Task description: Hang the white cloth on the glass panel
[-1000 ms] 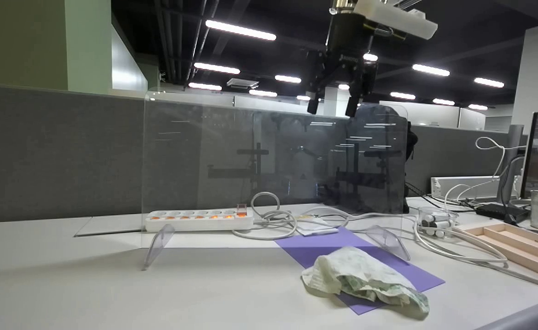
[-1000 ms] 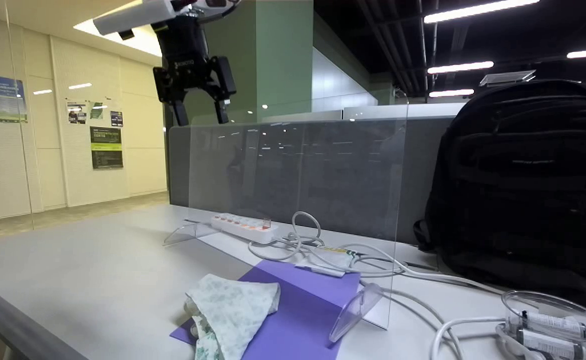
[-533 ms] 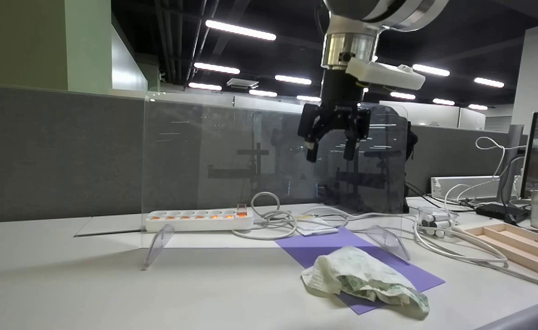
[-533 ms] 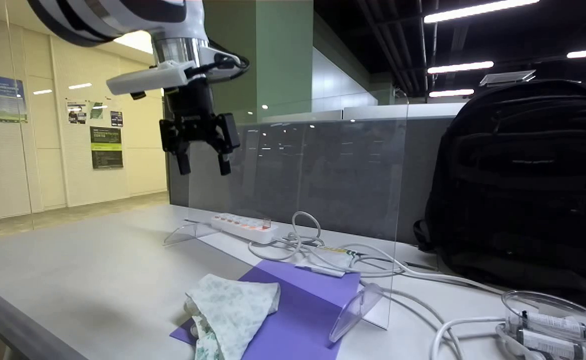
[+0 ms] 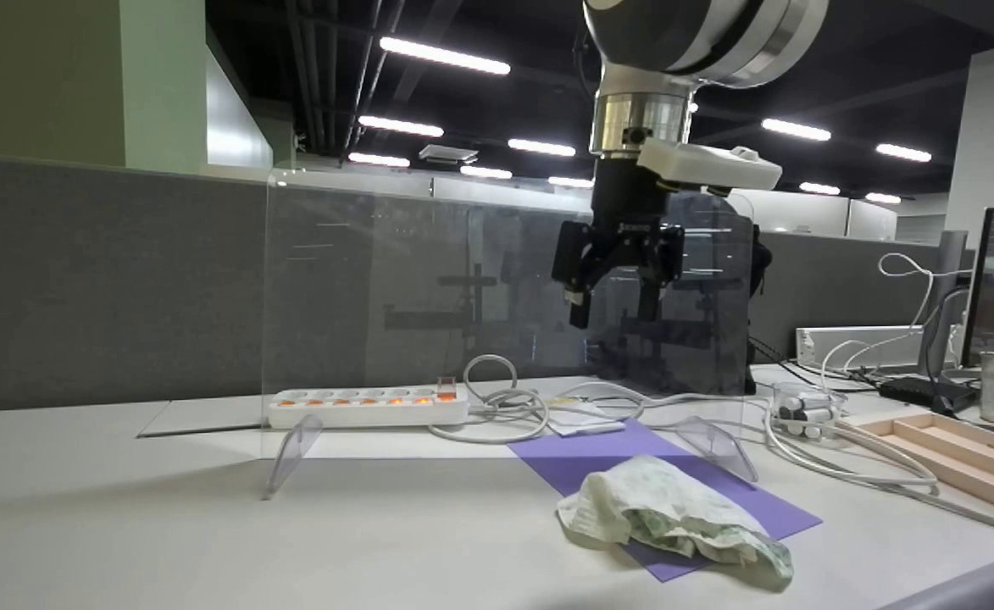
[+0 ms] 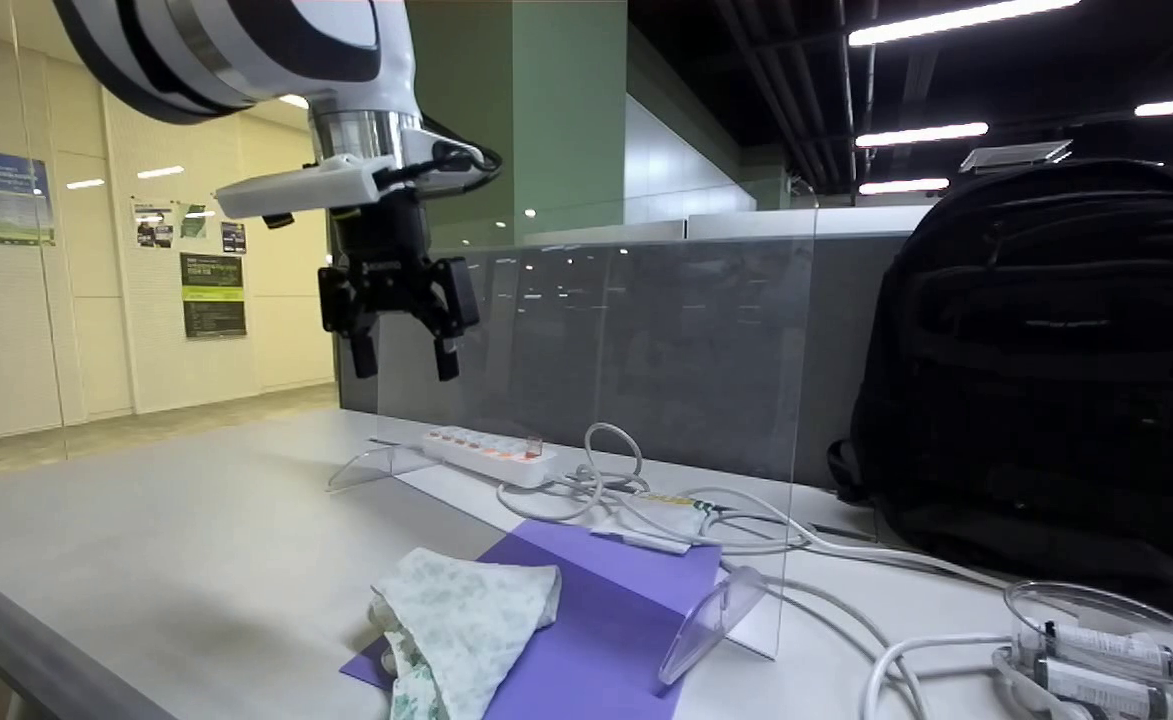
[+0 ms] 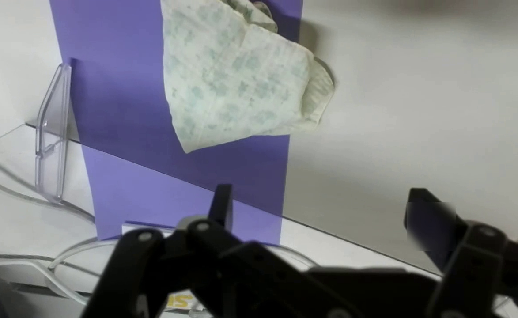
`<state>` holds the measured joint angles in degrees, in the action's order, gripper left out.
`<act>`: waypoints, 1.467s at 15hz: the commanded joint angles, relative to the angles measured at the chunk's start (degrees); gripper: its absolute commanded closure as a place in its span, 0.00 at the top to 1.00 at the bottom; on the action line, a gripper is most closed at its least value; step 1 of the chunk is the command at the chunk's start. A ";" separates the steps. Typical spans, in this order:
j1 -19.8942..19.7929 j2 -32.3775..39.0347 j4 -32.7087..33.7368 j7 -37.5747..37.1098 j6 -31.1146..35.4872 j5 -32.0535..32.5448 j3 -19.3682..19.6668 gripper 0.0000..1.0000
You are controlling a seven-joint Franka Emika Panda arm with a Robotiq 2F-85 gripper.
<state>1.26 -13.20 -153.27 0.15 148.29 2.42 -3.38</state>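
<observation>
The white cloth (image 5: 670,508) lies wrinkled, partly on the purple mat and partly on the table. It also shows in an exterior view (image 6: 471,620) and in the wrist view (image 7: 236,84). The clear glass panel (image 5: 378,280) stands upright on two clear feet behind the cloth; it also shows in an exterior view (image 6: 646,350). My gripper (image 5: 614,317) is open and empty, fingers down, well above the table and the cloth. It also shows in an exterior view (image 6: 406,372). In the wrist view, the cloth lies ahead of the fingertips (image 7: 320,191), mostly towards the left finger.
A purple mat (image 6: 596,650) lies under the cloth and reaches beneath the panel. A clear panel foot (image 7: 53,132) stands beside it. A white power strip (image 5: 368,413) and cables lie behind the panel. A black backpack (image 6: 1056,400), a cup of small bottles (image 5: 806,415) and a wooden tray (image 5: 963,453) stand around.
My gripper has come down from above the panel's top edge to well below it, faster at first and then slower. It stays open. The cloth and panel have not moved.
</observation>
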 commanded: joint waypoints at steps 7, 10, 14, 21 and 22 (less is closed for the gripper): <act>-1.04 12.74 -1.95 -2.98 7.32 5.60 0.43 1.00; -0.64 16.64 -2.04 -4.59 9.92 7.34 1.25 1.00; 0.37 20.89 -1.80 -6.25 14.51 9.50 2.85 1.00; 3.71 25.14 -1.30 -6.52 19.36 11.97 6.65 1.00; 4.09 25.43 -1.25 -6.40 19.69 11.76 7.00 0.75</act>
<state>3.46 11.16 -155.14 -3.87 166.93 12.55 1.71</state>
